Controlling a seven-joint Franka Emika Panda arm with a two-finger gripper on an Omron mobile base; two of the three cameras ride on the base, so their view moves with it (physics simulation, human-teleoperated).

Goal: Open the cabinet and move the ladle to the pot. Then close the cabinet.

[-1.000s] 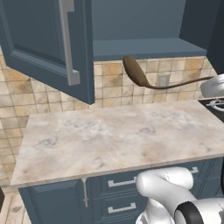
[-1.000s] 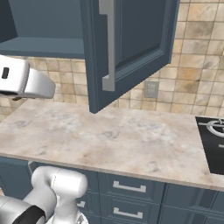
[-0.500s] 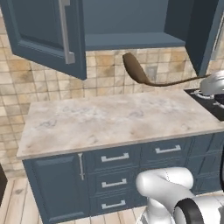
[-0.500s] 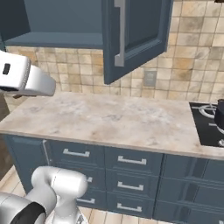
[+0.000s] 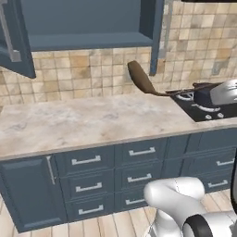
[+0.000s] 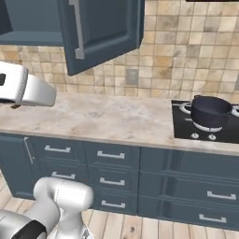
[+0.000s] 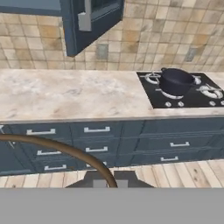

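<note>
**Ladle held above the counter, cabinet open, pot on the hob**

I see the dark brown ladle with its oval bowl and long thin curved handle (image 5: 144, 80) up in the air above the pale marbled stone countertop (image 5: 69, 122), touching nothing beneath it. In the left base view its bowl sits in front of the tan tiled backsplash (image 5: 92, 74), and its handle runs right toward the white arm. In the hand view the same handle (image 7: 57, 148) sweeps in a brown arc down to the gripper (image 7: 110, 183), whose two dark tips are pinched tight on it with hardly any gap.

The large dark blue-grey wall cabinet (image 5: 88, 21) stands open. Its doors swing outward, and the long silver bar handle (image 6: 78, 29) on one door shows clearly in the right base view.

The round, squat, dark blue-black glossy pot (image 6: 210, 112) sits on the black hob (image 6: 186, 130) set into the right end of the counter, well apart from the ladle's bowl. The hand view shows this pot (image 7: 176, 81) on a burner, with its small side handles.

Below the counter I see blue-grey drawers with short horizontal silver pulls (image 5: 141, 151), and under them a light wooden plank floor (image 6: 140, 226).
</note>
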